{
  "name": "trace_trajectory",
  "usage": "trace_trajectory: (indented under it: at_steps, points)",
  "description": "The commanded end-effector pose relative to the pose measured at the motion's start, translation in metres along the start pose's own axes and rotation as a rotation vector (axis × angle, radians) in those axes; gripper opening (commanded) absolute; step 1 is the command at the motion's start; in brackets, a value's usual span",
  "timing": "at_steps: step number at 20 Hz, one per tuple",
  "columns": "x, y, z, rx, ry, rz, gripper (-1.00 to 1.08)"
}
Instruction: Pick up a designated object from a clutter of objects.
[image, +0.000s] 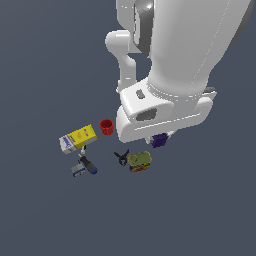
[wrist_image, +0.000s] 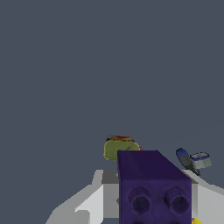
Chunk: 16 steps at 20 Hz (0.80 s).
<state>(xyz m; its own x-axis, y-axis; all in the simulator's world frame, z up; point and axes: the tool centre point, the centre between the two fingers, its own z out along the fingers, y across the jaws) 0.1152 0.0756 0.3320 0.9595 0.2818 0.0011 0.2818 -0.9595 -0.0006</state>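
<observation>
Grasping step, by the look of it. Purple cube (wrist_image: 155, 188) sat between the fingers (wrist_image: 89, 205) of the gripper (image: 161, 137), mid-counter, near the green-brown can (image: 139, 161). Jaws seemingly clenched on the cube, contact not clearly shown. Next: straight, steady lift clear of the clutter.

Flat, even simulator light; both views soft and pixelated, without cast shadows.
</observation>
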Motion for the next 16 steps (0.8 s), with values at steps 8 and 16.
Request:
trace_trajectory:
  at_steps: [8, 16]
  points:
    - [-0.009, 0.024, -0.067, 0.0, -0.001, 0.0, -1.0]
    - [-0.009, 0.03, -0.082, -0.001, -0.001, 0.0, -1.0]
